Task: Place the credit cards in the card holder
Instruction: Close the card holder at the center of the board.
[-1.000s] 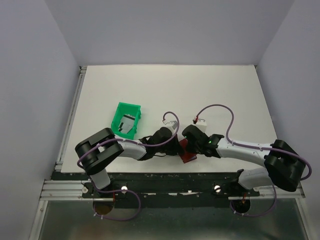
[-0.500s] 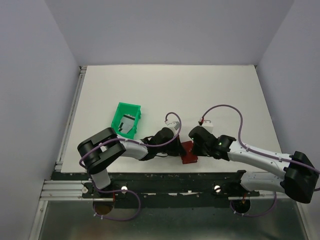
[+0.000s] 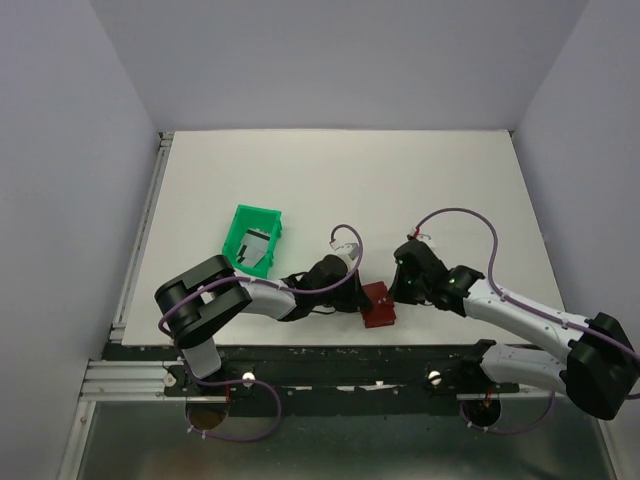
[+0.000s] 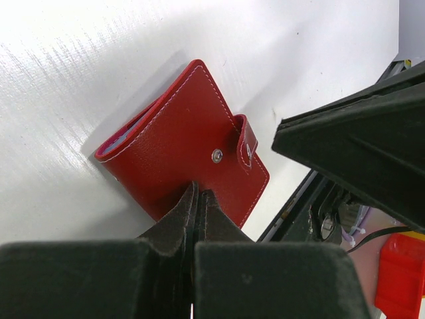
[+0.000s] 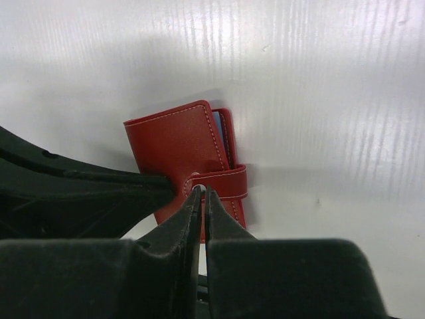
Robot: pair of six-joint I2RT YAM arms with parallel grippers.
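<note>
The card holder (image 3: 379,305) lies folded near the table's front edge, dark red, with its strap (image 5: 221,182) unsnapped, standing up off the cover. A pale blue edge shows at its open side (image 5: 217,131); I cannot tell whether that is lining or a card. My left gripper (image 4: 198,193) is shut, its tips resting on the holder's cover (image 4: 179,139). My right gripper (image 5: 201,191) has its fingers together with only a hairline slit, over the strap's snap, and nothing shows between them. A grey credit card (image 3: 257,247) lies in the green tray.
The green tray (image 3: 243,221) stands behind the left arm. The table's front edge and the black rail (image 3: 330,362) run just below the holder. My two grippers (image 3: 352,297) (image 3: 400,288) flank the holder closely, with cables looping above them.
My right arm has drawn back to the right, off the card holder, which now shows more fully. Its jaws have closed. The left arm has stayed put.
</note>
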